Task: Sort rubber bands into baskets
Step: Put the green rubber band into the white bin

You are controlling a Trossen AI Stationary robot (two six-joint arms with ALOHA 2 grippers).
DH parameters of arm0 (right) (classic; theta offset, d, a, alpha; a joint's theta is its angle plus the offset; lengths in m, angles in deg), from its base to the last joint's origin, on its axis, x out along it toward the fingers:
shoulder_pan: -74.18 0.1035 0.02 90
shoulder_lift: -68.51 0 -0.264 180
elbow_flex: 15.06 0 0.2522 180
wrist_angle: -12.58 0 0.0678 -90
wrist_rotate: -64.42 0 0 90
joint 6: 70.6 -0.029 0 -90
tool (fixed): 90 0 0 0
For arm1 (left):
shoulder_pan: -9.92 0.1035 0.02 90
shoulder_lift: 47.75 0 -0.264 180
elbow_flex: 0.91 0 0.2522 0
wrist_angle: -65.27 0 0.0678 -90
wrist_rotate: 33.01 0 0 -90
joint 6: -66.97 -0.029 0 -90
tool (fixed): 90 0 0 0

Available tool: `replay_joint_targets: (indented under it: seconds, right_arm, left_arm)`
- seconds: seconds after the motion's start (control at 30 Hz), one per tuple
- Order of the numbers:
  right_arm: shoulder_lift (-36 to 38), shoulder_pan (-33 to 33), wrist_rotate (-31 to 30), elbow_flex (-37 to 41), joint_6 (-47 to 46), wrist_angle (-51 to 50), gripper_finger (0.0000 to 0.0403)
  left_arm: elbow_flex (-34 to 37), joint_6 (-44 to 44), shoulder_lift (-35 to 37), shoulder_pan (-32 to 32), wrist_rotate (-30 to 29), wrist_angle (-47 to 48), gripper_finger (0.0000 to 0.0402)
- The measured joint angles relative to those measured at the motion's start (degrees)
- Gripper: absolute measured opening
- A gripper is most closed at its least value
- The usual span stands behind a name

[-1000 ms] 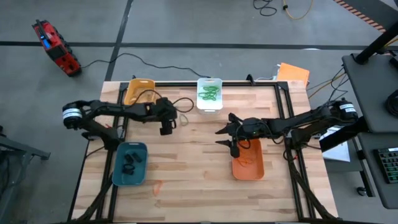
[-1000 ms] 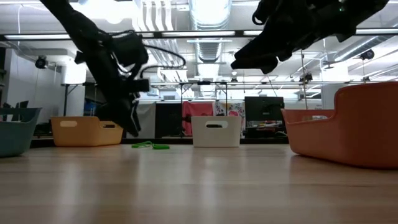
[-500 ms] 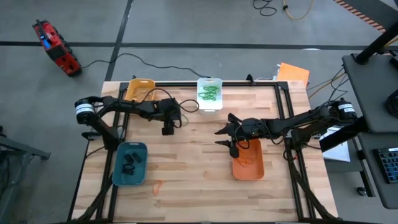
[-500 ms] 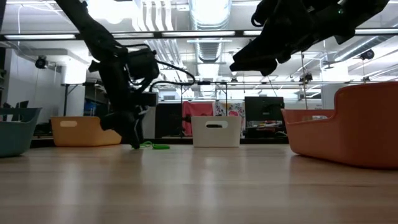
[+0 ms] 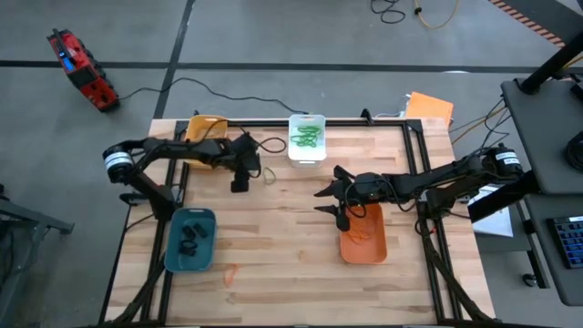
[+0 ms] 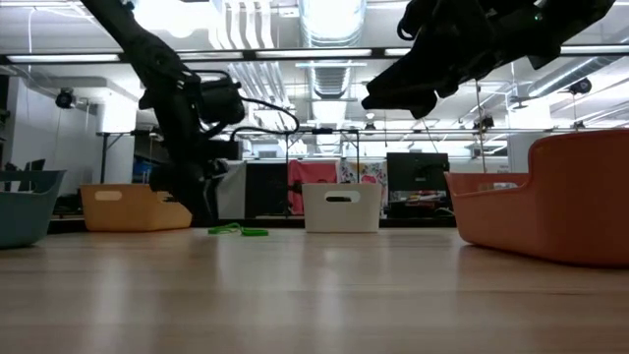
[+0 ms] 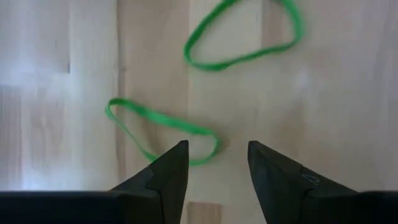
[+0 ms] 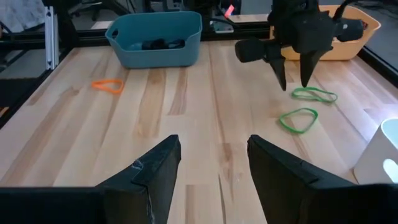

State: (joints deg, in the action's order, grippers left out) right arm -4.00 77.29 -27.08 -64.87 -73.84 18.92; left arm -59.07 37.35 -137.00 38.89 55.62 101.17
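Observation:
Two green rubber bands lie flat on the wooden table, one (image 7: 163,127) close ahead of my left gripper and one (image 7: 244,38) beyond it. They also show in the right wrist view (image 8: 298,119) and the low view (image 6: 238,230). My left gripper (image 7: 216,155) is open, points down just above the table (image 5: 239,185), and its fingertips stand on either side of the nearer band's end. My right gripper (image 5: 332,200) is open and empty, held above the table beside the orange basket (image 5: 363,235).
The white basket (image 5: 307,137) at the far edge holds green bands. The yellow basket (image 5: 202,132) stands at the far left. The teal basket (image 5: 190,239) at the near left holds black bands. An orange band (image 8: 107,85) lies loose on the table near the teal basket.
My left gripper has come down to the table by the green bands, then shifted a little toward the table's far left. The bands lie where they were.

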Motion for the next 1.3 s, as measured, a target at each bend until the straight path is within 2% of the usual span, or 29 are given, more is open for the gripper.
replay_joint_targets:
  seconds: [0.27,0.4,0.5,0.67,0.8,0.93,1.0,1.2,1.3]
  right_arm:
    - [0.0,0.0,0.1,0.0,-0.6,0.0,0.0183]
    - [0.0,0.0,0.1,0.0,-0.6,0.0,0.0183]
    - [0.0,0.0,0.1,0.0,-0.6,0.0,0.0183]
    - [0.0,0.0,0.1,0.0,-0.7,0.0,0.0183]
    - [0.0,0.0,0.1,0.0,-1.5,0.0,0.0183]
    - [0.0,0.0,0.2,0.0,-2.8,0.0,0.0183]
    - [0.0,0.0,0.2,0.0,-3.0,0.0,0.0183]
    - [0.0,0.0,0.0,0.0,-2.7,1.9,0.0183]
    - [-0.2,0.0,0.0,0.0,-1.4,3.1,0.0183]
  left_arm:
    - [-0.1,-1.0,-3.8,0.4,-2.7,-0.6,0.015]
    - [-0.2,-1.1,-5.2,0.5,-2.0,-0.9,0.0142]
    - [-0.2,-1.1,-5.4,0.5,-1.8,-0.6,0.0113]
    - [-0.1,-0.8,-5.5,0.4,0.3,0.6,0.0014]
    - [-0.1,0.8,-5.0,-0.1,1.0,0.5,0.0003]
    - [0.2,2.7,-2.3,-2.1,3.0,1.1,0.0]
    - [0.4,3.4,-0.1,-3.9,5.8,1.4,0.0]
    - [0.3,5.5,8.1,-8.9,12.6,-2.3,0.0]
    - [0.3,9.1,12.4,-11.0,13.3,-5.2,0.0]
